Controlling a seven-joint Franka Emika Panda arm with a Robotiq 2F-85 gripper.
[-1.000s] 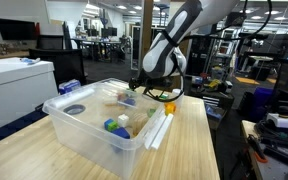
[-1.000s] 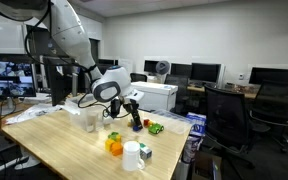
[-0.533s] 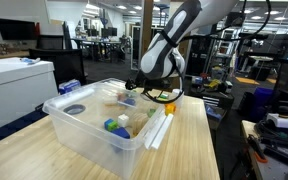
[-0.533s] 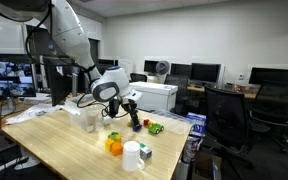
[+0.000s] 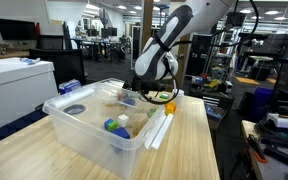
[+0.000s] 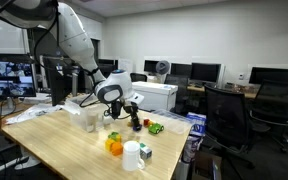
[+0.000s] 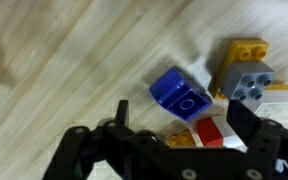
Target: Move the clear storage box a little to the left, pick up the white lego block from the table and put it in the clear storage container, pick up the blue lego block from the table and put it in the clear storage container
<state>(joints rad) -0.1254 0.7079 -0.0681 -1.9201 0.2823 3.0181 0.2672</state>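
Note:
The clear storage box (image 5: 84,135) stands on the wooden table, and a blue block (image 5: 112,127) and a white block (image 5: 124,119) show through its wall. It also shows in an exterior view (image 6: 89,118). My gripper (image 5: 132,97) hangs low at the box's far end, over a pile of lego blocks. In the wrist view the gripper (image 7: 182,125) is open. A blue lego block (image 7: 179,97) lies on the table just ahead, between the fingers. The gripper also shows in an exterior view (image 6: 136,122).
A grey block (image 7: 246,82), a yellow block (image 7: 242,50) and red and white pieces (image 7: 209,135) lie next to the blue one. An orange block (image 6: 114,145) and a white cup (image 6: 132,155) stand near the table edge. A white strip (image 5: 156,130) lies beside the box.
The arm has shifted slightly, and the gripper has moved a little towards the box end. The box and the blocks have not moved.

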